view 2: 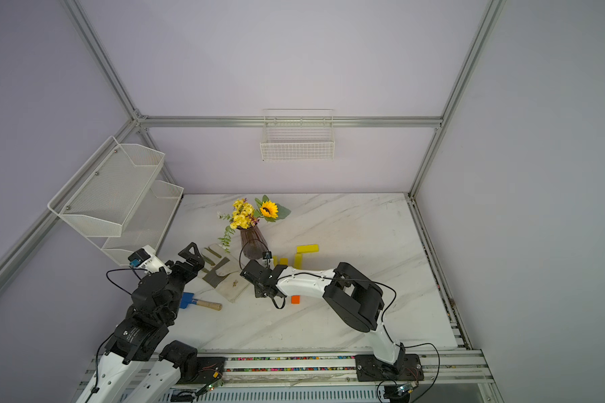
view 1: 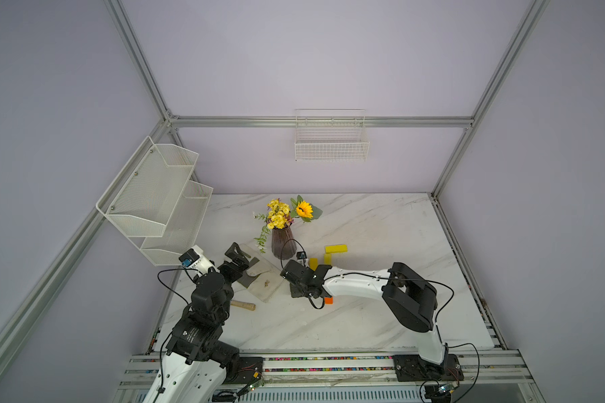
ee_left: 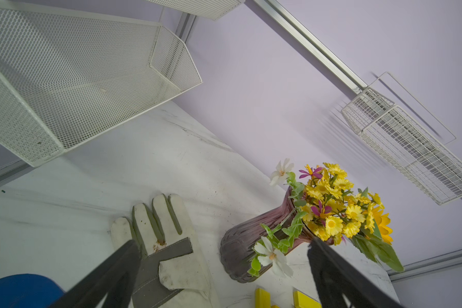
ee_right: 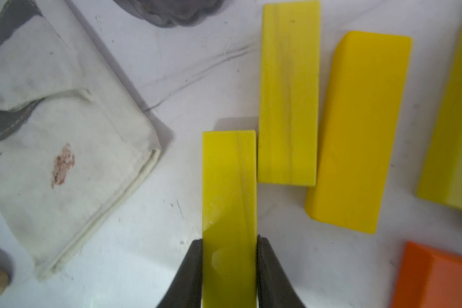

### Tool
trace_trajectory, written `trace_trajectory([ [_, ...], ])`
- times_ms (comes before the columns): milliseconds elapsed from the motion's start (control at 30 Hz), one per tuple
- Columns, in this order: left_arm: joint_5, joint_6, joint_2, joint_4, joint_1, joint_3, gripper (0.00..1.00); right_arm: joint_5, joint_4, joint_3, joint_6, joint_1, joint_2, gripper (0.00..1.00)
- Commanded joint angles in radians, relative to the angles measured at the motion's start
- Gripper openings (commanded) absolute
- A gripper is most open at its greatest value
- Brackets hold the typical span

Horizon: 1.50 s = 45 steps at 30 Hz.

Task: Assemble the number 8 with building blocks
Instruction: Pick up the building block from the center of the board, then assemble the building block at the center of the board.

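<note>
**A:** What are you holding, and where?

**B:** My right pincer (ee_right: 230, 245) is clamped on a yellow bar (ee_right: 229, 186). Its dark fingers (ee_right: 190, 272) press the bar's two long sides near one end. The rest of the bar sticks straight out past my fingertips. A shadow falls on the tabletop (ee_right: 198, 66) just beyond its far end, but I cannot tell whether the bar rests on the marble or hangs above it.

**A:** Where are the other blocks?

**B:** They lie close by, on one side of the held bar. A second yellow bar (ee_right: 288, 93) lies parallel and just beside it, set further forward, so only their ends overlap. I cannot tell whether they touch. Next comes a deeper yellow bar (ee_right: 358, 133), slightly tilted and touching the second one's near corner. A fourth yellow bar (ee_right: 451, 120) is cut off by the frame edge. The orange bar (ee_right: 438, 277) sits nearer my wrist, apart from the yellow ones. In both top views it lies beside my right forearm (view 1: 328, 300) (view 2: 295, 299). A crosswise bar (view 1: 336, 248) lies further back, to the right of the vase (view 1: 283, 244).

**A:** What is on the other side?

**B:** The soiled white glove (ee_right: 64, 120) lies flat there, apart from the held bar.

**A:** And your left pincer?

**B:** My left pincer (ee_left: 223, 241) is spread wide with nothing between its fingers. It hangs by the glove's fingertips, with the vase just ahead.
</note>
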<state>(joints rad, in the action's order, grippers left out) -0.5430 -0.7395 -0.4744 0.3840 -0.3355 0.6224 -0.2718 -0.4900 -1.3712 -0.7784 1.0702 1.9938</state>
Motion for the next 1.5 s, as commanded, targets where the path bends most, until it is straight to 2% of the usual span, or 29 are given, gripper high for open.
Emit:
trace_trajectory([
  [0, 0.001, 0.001, -0.03, 0.01, -0.003, 0.017, 1.0, -0.059, -0.027, 0.037, 0.06, 0.014, -0.153, 0.0],
  [100, 0.021, -0.027, -0.081, 0.06, -0.003, 0.054, 1.0, -0.083, -0.046, 0.09, 0.056, 0.014, -0.258, 0.0],
  [200, 0.105, -0.068, -0.15, 0.109, -0.003, 0.088, 1.0, -0.14, -0.074, 0.14, 0.048, -0.003, -0.354, 0.0],
  [333, 0.227, -0.12, -0.259, 0.127, -0.015, 0.091, 1.0, -0.149, -0.082, 0.229, 0.085, -0.126, -0.449, 0.0],
  [433, 0.2, -0.124, -0.306, 0.13, -0.058, 0.088, 1.0, -0.149, -0.056, 0.285, 0.163, -0.229, -0.473, 0.0],
  [667, 0.166, -0.105, -0.336, 0.128, -0.089, 0.095, 1.0, -0.09, 0.075, 0.352, 0.342, -0.426, -0.395, 0.0],
  [867, 0.155, -0.096, -0.313, 0.116, -0.089, 0.08, 1.0, 0.02, 0.173, 0.37, 0.43, -0.532, -0.331, 0.0],
  [1167, 0.161, -0.097, -0.302, 0.104, -0.091, 0.07, 1.0, 0.106, 0.238, 0.37, 0.517, -0.602, -0.26, 0.0],
  [1467, 0.16, -0.097, -0.296, 0.095, -0.091, 0.066, 1.0, 0.159, 0.247, 0.342, 0.49, -0.613, -0.201, 0.01],
])
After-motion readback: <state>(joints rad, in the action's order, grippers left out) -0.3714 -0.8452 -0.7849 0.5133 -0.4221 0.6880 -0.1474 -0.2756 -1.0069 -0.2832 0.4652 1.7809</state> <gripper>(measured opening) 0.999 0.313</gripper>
